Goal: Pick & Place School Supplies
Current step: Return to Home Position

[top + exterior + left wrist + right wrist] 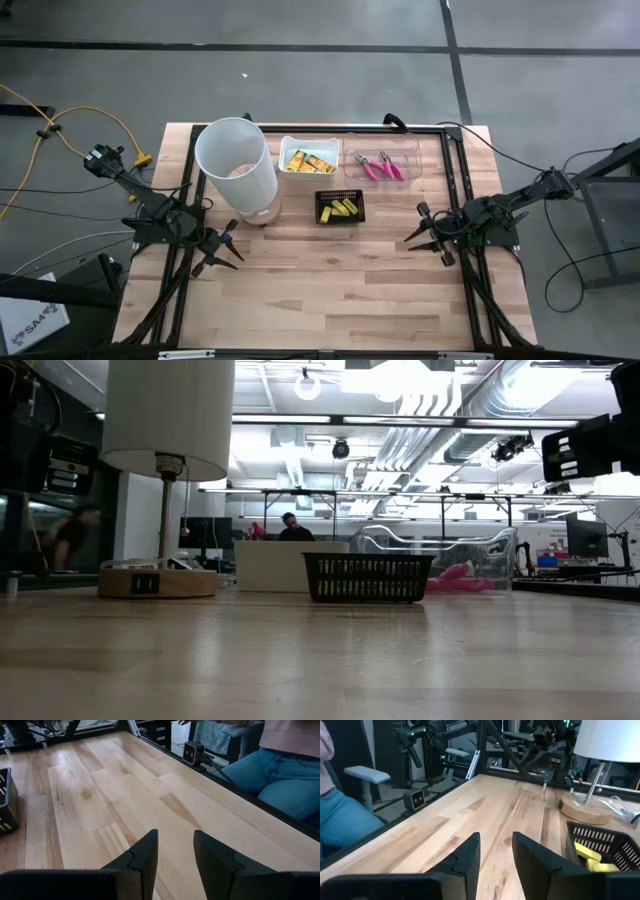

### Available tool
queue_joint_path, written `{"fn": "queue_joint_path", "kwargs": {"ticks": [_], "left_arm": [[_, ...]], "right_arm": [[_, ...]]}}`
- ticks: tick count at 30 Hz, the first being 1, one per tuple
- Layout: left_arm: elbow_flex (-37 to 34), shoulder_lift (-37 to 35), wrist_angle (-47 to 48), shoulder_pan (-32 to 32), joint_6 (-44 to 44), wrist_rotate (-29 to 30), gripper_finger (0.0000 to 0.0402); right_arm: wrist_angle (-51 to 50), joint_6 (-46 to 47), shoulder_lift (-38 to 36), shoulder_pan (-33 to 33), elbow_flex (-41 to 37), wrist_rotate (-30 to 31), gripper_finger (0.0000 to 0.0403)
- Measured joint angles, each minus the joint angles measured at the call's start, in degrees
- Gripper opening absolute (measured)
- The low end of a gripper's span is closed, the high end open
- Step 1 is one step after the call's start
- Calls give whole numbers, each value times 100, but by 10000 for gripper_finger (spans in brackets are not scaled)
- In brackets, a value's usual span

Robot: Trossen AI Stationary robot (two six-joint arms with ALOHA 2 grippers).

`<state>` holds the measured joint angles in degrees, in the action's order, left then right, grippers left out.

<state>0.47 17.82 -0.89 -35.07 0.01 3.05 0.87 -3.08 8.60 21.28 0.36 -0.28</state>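
At the front edge of the table [330, 290], a small camera [192, 752] sits on the rail, and a person's legs in blue jeans [280, 775] show just beyond it. Farther in, the wood is bare, and the two arms hang at mid-depth, well apart. The left gripper [226, 249] is over the left side, its jaws apart and holding nothing. The right gripper [418, 228] is over the right side, also parted and empty, and the two point toward each other across the middle. Behind the gap between them stands the black tray [340, 207], with several yellow blocks [342, 209] lying inside it. To its left the tall white lamp [236, 165] rises from a round wooden base. In the back row, a white box [308, 160] holds the yellow packets [306, 162], and just beside it on the right a clear box [383, 165] holds the two pink-handled tools [381, 168]
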Motion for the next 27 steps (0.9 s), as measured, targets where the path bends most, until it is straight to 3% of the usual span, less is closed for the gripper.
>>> {"fn": "queue_joint_path", "kwargs": {"ticks": [27], "left_arm": [[-1, 0, -1, 2, 1, 0, 119]], "right_arm": [[46, 23, 9, -1, 0, 14, 105]]}}
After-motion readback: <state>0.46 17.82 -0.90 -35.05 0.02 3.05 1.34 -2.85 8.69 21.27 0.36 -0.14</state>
